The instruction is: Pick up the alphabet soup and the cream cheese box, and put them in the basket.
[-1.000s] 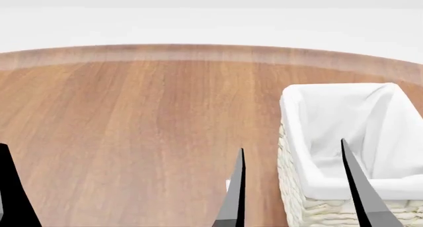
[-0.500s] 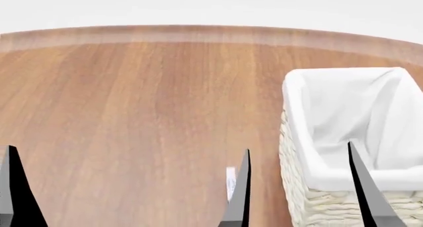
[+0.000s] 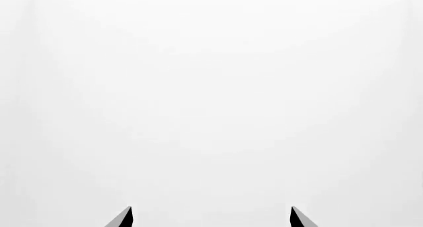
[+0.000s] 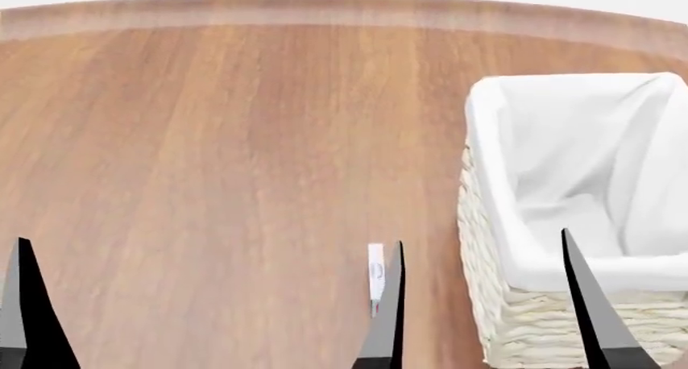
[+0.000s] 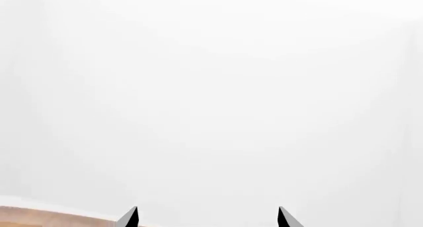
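Observation:
The cream-white wicker basket (image 4: pixel 516 325) with a white cloth liner stands on the wooden table at the right of the head view. My right gripper (image 4: pixel 481 238) is open, its two dark fingers standing in front of the basket's near left corner. A thin white carton (image 4: pixel 375 282), seemingly the cream cheese box, shows as a narrow sliver beside the right gripper's left finger (image 4: pixel 394 313); its marks are too small to read. The alphabet soup is out of view. One left finger (image 4: pixel 31 313) shows at the bottom left. In the wrist views the left gripper (image 3: pixel 211 216) and right gripper (image 5: pixel 208 216) are open and empty.
The round wooden table (image 4: pixel 215 159) stretches ahead, its far edge (image 4: pixel 322 6) near the top of the head view. Both wrist views face a blank white background; a strip of table edge (image 5: pixel 39 214) shows in the right wrist view.
The head view has tilted down: the table's far edge and the basket sit higher in the frame, and more of the thin white carton shows beside the right finger.

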Robot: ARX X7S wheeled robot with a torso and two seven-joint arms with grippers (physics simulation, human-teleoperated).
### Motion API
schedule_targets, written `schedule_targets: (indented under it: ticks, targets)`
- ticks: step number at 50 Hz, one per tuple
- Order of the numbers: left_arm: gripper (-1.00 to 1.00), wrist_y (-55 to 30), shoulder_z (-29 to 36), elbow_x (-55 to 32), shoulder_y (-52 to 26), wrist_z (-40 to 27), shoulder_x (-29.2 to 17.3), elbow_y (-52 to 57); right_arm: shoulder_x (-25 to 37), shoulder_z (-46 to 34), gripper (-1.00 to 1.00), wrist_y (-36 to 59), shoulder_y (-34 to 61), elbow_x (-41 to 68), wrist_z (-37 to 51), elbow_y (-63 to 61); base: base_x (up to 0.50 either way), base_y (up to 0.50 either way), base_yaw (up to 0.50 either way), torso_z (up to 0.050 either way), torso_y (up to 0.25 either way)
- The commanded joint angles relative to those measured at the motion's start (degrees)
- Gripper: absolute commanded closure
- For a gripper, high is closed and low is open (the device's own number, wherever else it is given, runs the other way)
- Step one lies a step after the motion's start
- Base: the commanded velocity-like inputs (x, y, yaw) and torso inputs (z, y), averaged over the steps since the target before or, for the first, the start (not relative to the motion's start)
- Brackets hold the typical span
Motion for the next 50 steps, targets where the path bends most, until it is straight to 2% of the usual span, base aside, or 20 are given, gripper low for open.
schedule_targets:
  ticks: [1,50]
  targets:
    - [-1.00,-0.05,0.45,0.67,-0.23,-0.37,-0.22,-0.29,0.31,0.22,-1.00,-0.44,0.17,0.72,0.28,0.51,0.00,0.00,0.00,0.000,-0.102]
    - [-1.00,1.27,1.10,0.70,0.18,-1.56,-1.15,-1.36,1.31,-1.09,-1.00,-0.85,0.06,1.03,1.54,1.49,0.00,0.00,0.00,0.000,-0.103]
